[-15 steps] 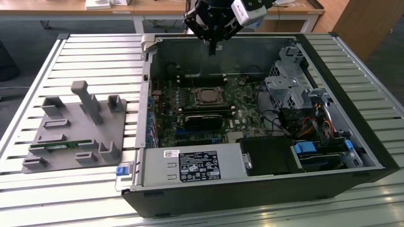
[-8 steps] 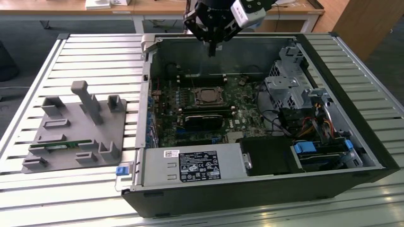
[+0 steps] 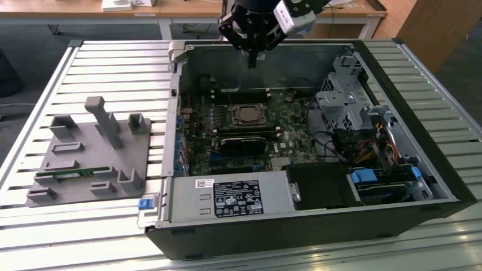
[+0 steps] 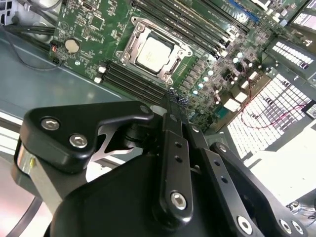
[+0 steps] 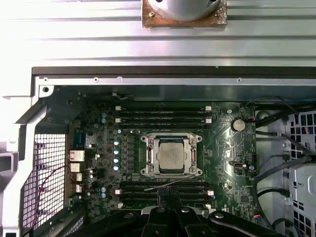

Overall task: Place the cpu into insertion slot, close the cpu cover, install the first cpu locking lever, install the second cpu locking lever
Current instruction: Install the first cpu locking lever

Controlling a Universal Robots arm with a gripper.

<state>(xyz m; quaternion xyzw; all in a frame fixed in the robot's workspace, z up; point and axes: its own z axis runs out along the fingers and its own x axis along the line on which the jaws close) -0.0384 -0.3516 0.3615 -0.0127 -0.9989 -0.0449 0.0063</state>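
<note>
End effector [image 3: 252, 61], fingertips pressed together and carrying nothing, is hovering at 12 o'clock from the cpu [image 3: 247, 114], which is sitting in the insertion slot [image 5: 146, 157] beneath the cpu cover [image 5: 190, 157] (levers probably need slow, square pressure).

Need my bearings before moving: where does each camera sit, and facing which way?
Exterior view: off-arm, looking down into the open case, hand above it.
First wrist view: on the arm, facing squarely down at the cpu; hand shows.
Second wrist view: on the arm, slanting past the hand toward the cpu.
All share cpu and hand.
</note>
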